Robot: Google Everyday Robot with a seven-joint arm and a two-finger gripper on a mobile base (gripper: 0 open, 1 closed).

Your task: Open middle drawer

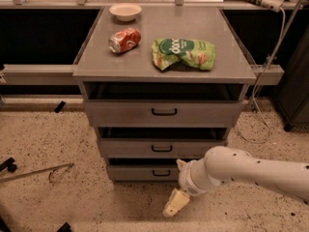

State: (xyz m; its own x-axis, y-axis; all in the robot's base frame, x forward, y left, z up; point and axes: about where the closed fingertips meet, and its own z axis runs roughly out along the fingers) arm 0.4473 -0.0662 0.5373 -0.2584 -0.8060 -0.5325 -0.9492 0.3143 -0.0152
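The middle drawer [161, 148] is a shallow grey front with a small black bar handle [161, 149], set between the taller top drawer [163, 112] and the bottom drawer [145, 172]. It looks pushed in. My gripper [175, 203] hangs low in front of the cabinet, below and right of the bottom drawer's handle, near the floor. It is apart from the middle drawer's handle and holds nothing that I can see. The white arm [251, 170] comes in from the right.
On the cabinet top [120, 62] lie a red soda can [124, 40] on its side, a green chip bag [183, 53] and a white bowl [125, 11]. A cable [263, 81] hangs at the right. A metal rod [34, 172] lies on the speckled floor at left.
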